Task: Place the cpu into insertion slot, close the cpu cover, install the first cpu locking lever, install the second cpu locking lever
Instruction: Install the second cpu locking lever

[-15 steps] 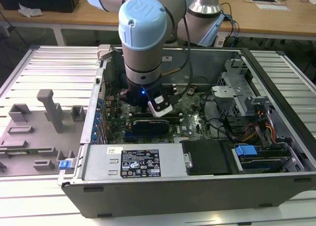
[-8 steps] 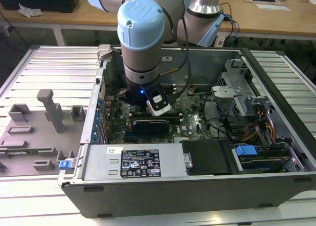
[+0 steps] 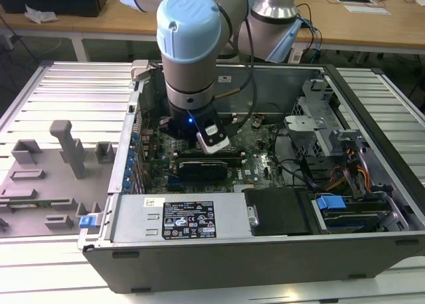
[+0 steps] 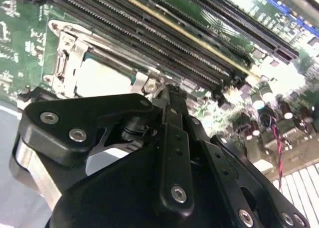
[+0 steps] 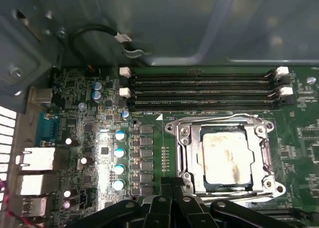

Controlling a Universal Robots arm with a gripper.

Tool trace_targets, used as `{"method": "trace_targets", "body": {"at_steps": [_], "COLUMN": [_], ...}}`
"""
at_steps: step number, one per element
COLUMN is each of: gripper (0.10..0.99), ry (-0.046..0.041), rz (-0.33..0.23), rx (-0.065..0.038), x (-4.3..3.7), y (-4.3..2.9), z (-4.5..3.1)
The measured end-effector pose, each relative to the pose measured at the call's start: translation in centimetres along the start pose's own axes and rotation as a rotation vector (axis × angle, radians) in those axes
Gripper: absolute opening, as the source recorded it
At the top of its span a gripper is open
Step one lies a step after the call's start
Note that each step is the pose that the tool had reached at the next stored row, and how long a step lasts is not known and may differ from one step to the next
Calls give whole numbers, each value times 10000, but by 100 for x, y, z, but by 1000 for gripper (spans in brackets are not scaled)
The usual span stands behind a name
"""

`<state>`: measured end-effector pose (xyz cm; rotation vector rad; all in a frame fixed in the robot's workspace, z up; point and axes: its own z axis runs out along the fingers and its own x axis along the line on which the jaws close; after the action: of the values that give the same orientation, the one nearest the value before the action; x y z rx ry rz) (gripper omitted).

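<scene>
The cpu, with a smeared silver top, lies flat in the insertion slot on the green board. The cpu cover, a silver frame plate, lies down around the chip, which shows through its window. In the second wrist view the cpu sits just beyond my gripper. The black fingers are drawn together, and their tips rest at the socket's near corner against a bit of bright metal. Whether they pinch it I cannot tell. In the first wrist view the gripper reaches the socket's edge. My arm stands over the open case.
Long black memory slots run beside the socket, with a row of capacitors on the other side. The case holds a power supply at the front and a drive cage on the exterior view's right. A grey fixture stands outside.
</scene>
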<state>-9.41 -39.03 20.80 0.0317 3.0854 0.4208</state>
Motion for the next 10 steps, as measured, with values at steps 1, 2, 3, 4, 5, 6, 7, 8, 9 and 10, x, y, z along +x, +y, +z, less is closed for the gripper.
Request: {"method": "trace_targets", "body": {"at_steps": [1,2,3,4,5,6,7,8,9,10], "gripper": [106,106,106,106,106,106,106,106,106,106], "ry": [0,0,0,1,0,1,-2,-3,-2,3], "rz": [0,0,0,0,0,-1,-3,-3,-3,2], "rx": [0,0,0,0,0,4,56,126,191,216], "x": [-1,-2,-4,-5,-6,-7,-8,-8,-13,-29], "y": [14,24,43,60,69,76,79,80,79,80], "z": [-51,-87,-154,-218,-247,-272,-282,-284,-285,-284]}}
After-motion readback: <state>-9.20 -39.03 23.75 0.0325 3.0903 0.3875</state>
